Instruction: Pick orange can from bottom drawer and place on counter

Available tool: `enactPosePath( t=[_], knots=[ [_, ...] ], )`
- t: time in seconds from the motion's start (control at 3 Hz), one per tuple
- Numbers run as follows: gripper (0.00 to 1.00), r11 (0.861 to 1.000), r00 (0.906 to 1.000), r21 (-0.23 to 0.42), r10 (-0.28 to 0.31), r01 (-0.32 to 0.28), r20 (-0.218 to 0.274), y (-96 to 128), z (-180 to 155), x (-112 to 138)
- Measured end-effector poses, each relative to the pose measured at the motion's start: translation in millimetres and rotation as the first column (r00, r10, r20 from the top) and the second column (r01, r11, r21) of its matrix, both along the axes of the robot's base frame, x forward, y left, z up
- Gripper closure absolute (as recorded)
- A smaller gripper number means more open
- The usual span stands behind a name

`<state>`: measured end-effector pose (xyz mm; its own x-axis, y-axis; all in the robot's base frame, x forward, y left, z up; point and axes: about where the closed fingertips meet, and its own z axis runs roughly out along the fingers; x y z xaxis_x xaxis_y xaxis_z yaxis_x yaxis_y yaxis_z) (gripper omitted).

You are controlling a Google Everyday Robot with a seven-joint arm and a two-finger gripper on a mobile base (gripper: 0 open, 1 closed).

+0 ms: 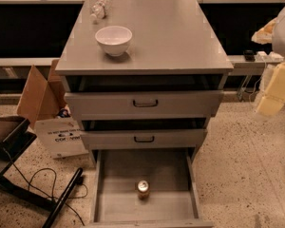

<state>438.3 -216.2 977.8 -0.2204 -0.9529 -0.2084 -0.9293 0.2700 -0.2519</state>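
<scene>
The orange can (143, 189) stands upright in the middle of the bottom drawer (109, 208), which is pulled fully out at the foot of the grey cabinet. The counter (166, 37) is the cabinet's flat grey top. My gripper (269, 103) hangs at the right edge of the view, beside the cabinet and higher than its top. It is far from the can and holds nothing that shows.
A white bowl (113, 40) and a clear plastic bottle (99, 8) lying down sit on the counter's left side. The two upper drawers (145, 103) are slightly open. Cardboard boxes (40, 96), a dark stand (7, 141) and cables (47, 184) lie on the floor at left.
</scene>
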Motion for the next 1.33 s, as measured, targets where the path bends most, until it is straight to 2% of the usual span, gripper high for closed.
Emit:
enactPosePath(
  t=[0.33, 0.67, 1.0, 1.33],
  knots=[
    [0.00, 1.000, 1.0000, 0.000, 0.000, 0.000, 0.000, 0, 0, 0],
    [0.00, 0.998, 0.9989, -0.064, -0.021, 0.024, 0.042, -13, 27, 6],
    [0.00, 0.998, 0.9985, 0.019, -0.053, 0.052, 0.017, -37, -13, 7],
    [0.00, 0.982, 0.9981, 0.184, -0.054, 0.048, 0.028, -45, -64, 2]
  ],
)
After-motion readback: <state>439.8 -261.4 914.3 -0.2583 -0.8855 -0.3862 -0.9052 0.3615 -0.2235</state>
